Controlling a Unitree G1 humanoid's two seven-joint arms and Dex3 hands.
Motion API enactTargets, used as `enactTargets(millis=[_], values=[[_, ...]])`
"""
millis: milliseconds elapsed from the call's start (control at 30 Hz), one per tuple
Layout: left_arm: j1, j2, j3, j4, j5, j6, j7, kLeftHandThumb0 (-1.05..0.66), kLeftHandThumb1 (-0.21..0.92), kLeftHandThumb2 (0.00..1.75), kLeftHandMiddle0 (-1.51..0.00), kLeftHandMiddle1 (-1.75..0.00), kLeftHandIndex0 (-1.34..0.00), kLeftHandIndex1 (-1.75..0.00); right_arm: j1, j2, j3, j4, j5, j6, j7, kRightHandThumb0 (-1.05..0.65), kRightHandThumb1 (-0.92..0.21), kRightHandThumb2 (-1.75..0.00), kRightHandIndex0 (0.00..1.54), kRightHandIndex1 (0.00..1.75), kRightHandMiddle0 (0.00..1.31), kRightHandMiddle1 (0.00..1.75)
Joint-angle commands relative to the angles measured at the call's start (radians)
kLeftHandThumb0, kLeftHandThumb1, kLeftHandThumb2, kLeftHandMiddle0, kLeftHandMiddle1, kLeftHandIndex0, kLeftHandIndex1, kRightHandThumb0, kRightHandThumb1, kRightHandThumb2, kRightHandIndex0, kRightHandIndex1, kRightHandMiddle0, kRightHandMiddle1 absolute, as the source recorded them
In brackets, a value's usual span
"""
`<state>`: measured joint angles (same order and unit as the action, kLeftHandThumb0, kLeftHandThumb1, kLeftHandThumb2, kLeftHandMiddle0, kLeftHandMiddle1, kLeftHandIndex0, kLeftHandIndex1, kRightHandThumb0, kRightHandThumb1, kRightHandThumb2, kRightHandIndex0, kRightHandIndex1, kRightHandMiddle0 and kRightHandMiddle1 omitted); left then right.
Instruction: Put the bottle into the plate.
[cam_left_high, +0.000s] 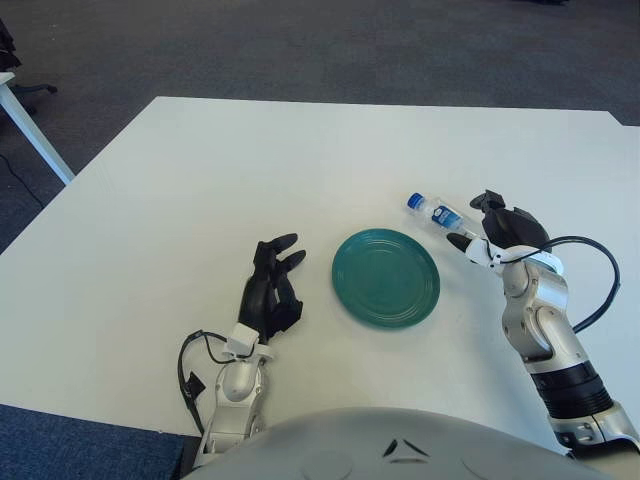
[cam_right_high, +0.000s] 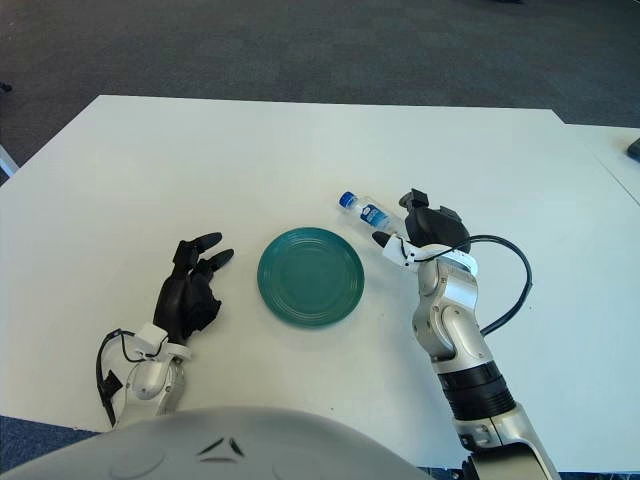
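Clear blue-capped bottle (cam_left_high: 433, 212) lying by the right hand (cam_left_high: 500, 235), just right of empty green plate (cam_left_high: 386, 277)

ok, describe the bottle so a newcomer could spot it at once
Start at the round teal plate near the middle of the white table. Just off its far right edge lies the small clear plastic bottle, on its side, blue cap pointing away from the robot. The right hand is at its near end; whether it grips is unclear. It is the only transparent thing there.

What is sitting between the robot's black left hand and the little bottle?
The round green plate lies between the black left hand and the small clear plastic bottle, which lies at the right hand. Both eye views show it.
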<state>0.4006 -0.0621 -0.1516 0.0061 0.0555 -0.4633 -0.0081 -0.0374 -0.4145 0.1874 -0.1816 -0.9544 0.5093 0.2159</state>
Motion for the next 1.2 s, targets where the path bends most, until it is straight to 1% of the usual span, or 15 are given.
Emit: enactTargets(millis=[0, 33, 100, 233, 367, 500, 567, 767, 933, 1067, 1167], values=[[0.018, 0.016, -0.002, 0.015, 0.003, 0.0, -0.01, -0.78, 0.92, 1.1, -0.34, -0.62, -0.11, -1.17, 0.009, -0.02, -0.001, 0.022, 0.013, -0.004, 0.013, -1.05, -0.92, -0.62, 0.15, 0.35, 0.0, 0.6], [0.021, 0.017, -0.003, 0.012, 0.004, 0.0, -0.01, -0.78, 0.92, 1.1, -0.34, -0.62, -0.1, -1.16, 0.01, -0.022, -0.001, 0.024, 0.013, -0.007, 0.014, -1.05, -0.92, -0.62, 0.14, 0.32, 0.0, 0.56], [0.025, 0.02, -0.006, 0.008, -0.001, -0.003, -0.014, -0.78, 0.92, 1.1, -0.33, -0.61, -0.1, -1.16, 0.012, -0.026, -0.002, 0.027, 0.016, -0.01, 0.02, -1.05, -0.92, -0.63, 0.14, 0.22, 0.0, 0.46], [0.032, 0.026, -0.008, 0.006, -0.014, -0.014, -0.026, -0.78, 0.92, 1.11, -0.31, -0.59, -0.08, -1.15, 0.017, -0.033, -0.002, 0.021, 0.018, -0.007, 0.042, -1.05, -0.92, -0.64, 0.09, 0.12, 0.0, 0.28], [0.047, 0.03, -0.013, -0.016, -0.004, 0.011, -0.024, -0.79, 0.92, 1.11, -0.3, -0.58, -0.06, -1.14, 0.025, -0.044, 0.002, 0.018, 0.013, -0.009, 0.057, -1.05, -0.92, -0.65, 0.05, 0.07, 0.0, 0.18], [0.056, 0.024, -0.018, -0.015, -0.004, -0.013, -0.02, -0.8, 0.92, 1.11, -0.28, -0.56, -0.03, -1.13, 0.02, -0.061, 0.014, 0.055, 0.012, -0.031, 0.052, -1.05, -0.92, -0.67, 0.02, 0.04, 0.0, 0.1], [0.06, 0.024, -0.021, -0.016, -0.006, -0.019, -0.021, -0.8, 0.92, 1.11, -0.28, -0.55, -0.02, -1.13, 0.022, -0.068, 0.017, 0.052, 0.009, -0.031, 0.061, -1.05, -0.92, -0.68, 0.01, 0.02, 0.0, 0.06], [0.067, 0.031, -0.028, -0.02, -0.009, -0.007, -0.03, -0.81, 0.92, 1.1, -0.28, -0.54, -0.01, -1.14, 0.024, -0.071, 0.021, 0.073, 0.014, -0.034, 0.064, -1.05, -0.92, -0.69, 0.0, 0.0, 0.0, 0.01], [0.062, 0.032, -0.029, -0.005, -0.002, -0.024, -0.027, -0.83, 0.92, 1.09, -0.3, -0.54, -0.01, -1.15, 0.01, -0.074, 0.026, 0.129, 0.022, -0.051, 0.049, -1.05, -0.92, -0.7, 0.0, 0.0, 0.0, 0.0], [0.063, 0.032, -0.032, -0.003, 0.005, -0.033, -0.025, -0.84, 0.92, 1.09, -0.3, -0.54, -0.01, -1.15, 0.007, -0.078, 0.025, 0.148, 0.028, -0.063, 0.041, -1.05, -0.92, -0.71, 0.0, 0.0, 0.0, 0.0], [0.067, 0.033, -0.035, -0.008, 0.007, -0.025, -0.026, -0.85, 0.92, 1.09, -0.31, -0.54, -0.02, -1.16, 0.003, -0.081, 0.024, 0.161, 0.034, -0.069, 0.036, -1.05, -0.92, -0.72, 0.0, 0.0, 0.0, 0.0]])
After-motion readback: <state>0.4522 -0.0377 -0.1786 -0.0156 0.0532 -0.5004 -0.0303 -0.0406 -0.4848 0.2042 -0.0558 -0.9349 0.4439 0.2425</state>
